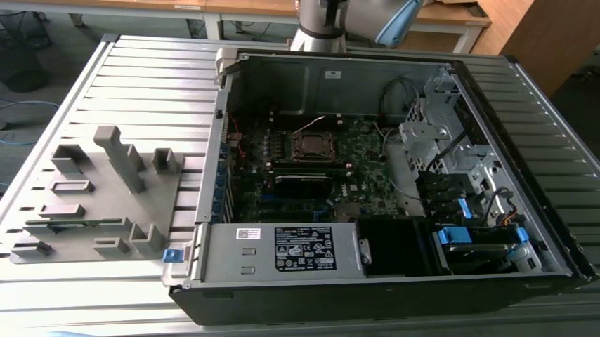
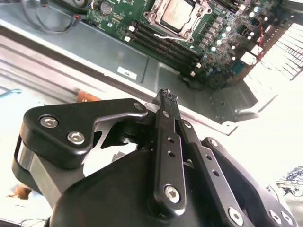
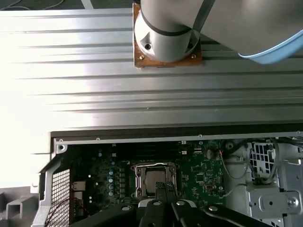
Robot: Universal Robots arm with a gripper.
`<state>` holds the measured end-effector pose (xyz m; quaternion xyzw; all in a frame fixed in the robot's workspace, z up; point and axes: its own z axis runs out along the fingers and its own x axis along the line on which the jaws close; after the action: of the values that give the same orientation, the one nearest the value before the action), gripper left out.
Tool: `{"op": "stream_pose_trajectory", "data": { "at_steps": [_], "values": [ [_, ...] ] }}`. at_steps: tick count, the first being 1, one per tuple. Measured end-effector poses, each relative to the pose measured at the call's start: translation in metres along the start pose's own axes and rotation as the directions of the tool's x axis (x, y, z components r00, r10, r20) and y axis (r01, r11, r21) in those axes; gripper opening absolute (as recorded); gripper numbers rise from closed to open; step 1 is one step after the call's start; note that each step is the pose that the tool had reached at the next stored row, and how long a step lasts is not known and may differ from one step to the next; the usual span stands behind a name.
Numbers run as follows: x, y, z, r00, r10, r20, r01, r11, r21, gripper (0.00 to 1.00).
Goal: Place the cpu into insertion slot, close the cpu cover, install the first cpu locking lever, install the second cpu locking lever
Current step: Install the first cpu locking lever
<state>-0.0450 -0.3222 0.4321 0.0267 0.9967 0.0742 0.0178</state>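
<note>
Seemingly the 1st step is done: the cpu [image 2: 177, 12] is lying flat inside the insertion slot [image 3: 138, 182], its dull silver face showing in both wrist views, in the middle of the green circuit board [image 2: 222, 52] of the open computer case [image 1: 375, 298]. A thin metal frame, which I am taking for the cpu cover [image 2: 173, 29], is appearing to sit down around the chip rather than standing up. I am therefore judging the work to be at the cover-and-lever stage, but I cannot tell whether either of the 2 locking levers is hooked down. The gripper [image 2: 166, 94] is hanging well above the board, apart from everything, with its 2 fingers pressed together at the tips and carrying nothing. In the first wrist view those closed tips are lining up over 1 edge of the socket. By my reckoning, working a thin lever is calling for a narrow, stiff point of contact, which closed tips suit. It is also calling for a careful descent that is keeping clear of the long black memory slots [image 2: 161, 45] just beside the socket. The arm is rising from its base [image 3: 165, 33] on the slatted table [image 1: 140, 84] beyond the case, reaching out over it with the wrist pointing down toward the board.
</note>
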Motion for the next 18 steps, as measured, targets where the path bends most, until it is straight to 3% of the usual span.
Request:
{"op": "stream_pose_trajectory", "data": {
  "at_steps": [2, 5, 13, 18],
  "values": [
    [-0.0003, 0.0014, -0.0093, 1.0, 0.0, -0.0001, 0.0, 1.0, 0.0002, 0.1],
    [-0.0002, 0.0008, -0.0054, 1.0, 0.0, 0.0001, 0.0, 1.0, 0.0003, 0.1],
    [-0.0001, 0.0007, -0.0045, 1.0, 0.0, 0.0001, 0.0, 1.0, 0.0002, 0.1],
    [0.0, 0.0002, -0.0008, 1.0, 0.0, 0.0002, 0.0, 1.0, 0.0053, 0.1]
  ]
}}
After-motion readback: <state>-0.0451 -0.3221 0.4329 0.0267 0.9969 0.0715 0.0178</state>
